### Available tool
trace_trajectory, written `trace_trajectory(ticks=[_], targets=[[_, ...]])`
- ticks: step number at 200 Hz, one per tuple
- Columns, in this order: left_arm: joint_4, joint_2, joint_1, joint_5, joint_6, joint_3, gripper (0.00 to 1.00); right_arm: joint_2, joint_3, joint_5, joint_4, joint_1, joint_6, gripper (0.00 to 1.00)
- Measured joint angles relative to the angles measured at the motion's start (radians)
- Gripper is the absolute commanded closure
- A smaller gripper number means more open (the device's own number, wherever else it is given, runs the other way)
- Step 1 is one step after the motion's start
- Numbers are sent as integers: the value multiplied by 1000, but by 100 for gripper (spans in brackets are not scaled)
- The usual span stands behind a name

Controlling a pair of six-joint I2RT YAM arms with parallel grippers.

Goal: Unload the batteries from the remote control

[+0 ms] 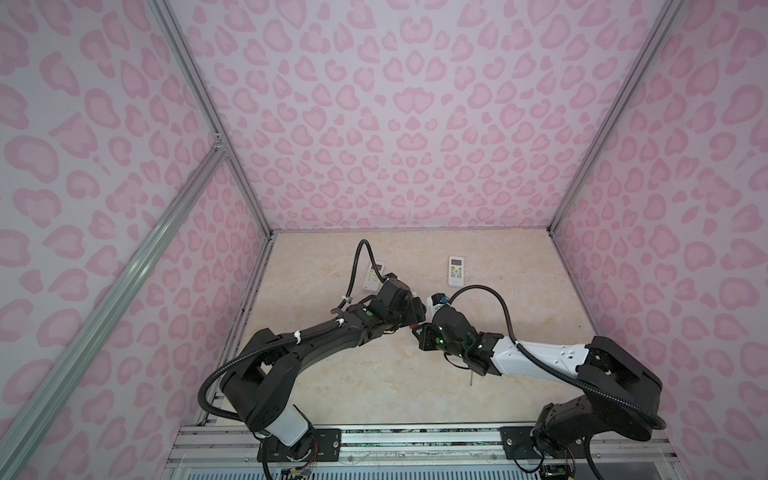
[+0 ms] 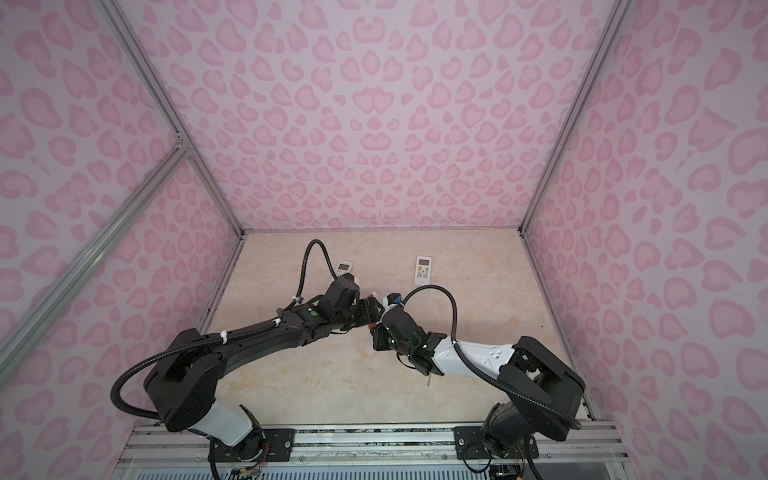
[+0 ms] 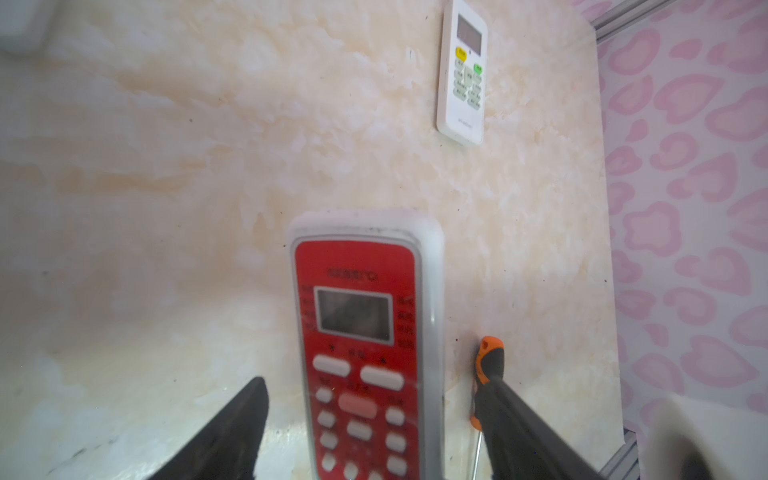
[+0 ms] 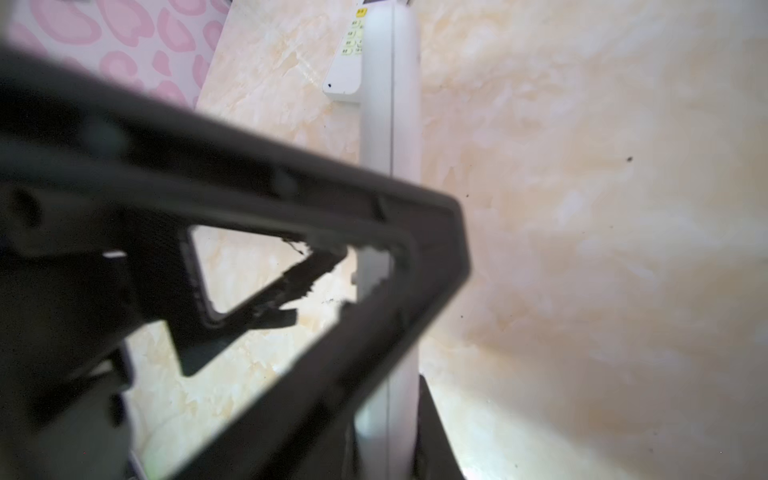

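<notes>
Top views: the left hand and right hand meet over the middle of the surface

Left wrist: the red-faced remote stands face-on between released fingers that clear it on both sides. Its back is hidden, so the batteries, presumably inside, are unseen

Right wrist: the right hand seems clenched on the remote's white edge. This looks like a handover; next, its back must be turned into reach and the cover opened

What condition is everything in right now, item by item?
left end effector: open, straddling the red remote without touching.
right end effector: shut on the red remote.
red remote: held, back side hidden.
left white remote: lying flat, buttons up.
right white remote: lying flat, buttons up.
screwdriver: lying on the table, unheld.
</notes>
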Motion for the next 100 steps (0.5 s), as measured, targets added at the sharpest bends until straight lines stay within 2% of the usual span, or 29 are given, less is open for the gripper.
trace_trajectory(ticks=[49,70,100], targets=[[-98,-287,99,-19,-45,-74,26,2,97,285,-166,137,-264,95],[-127,-353,165,38,-101,-84,30,16,124,403,-206,205,-373,95],[-143,-366,222,161,-156,-88,36,45,148,556,-227,290,-498,95]])
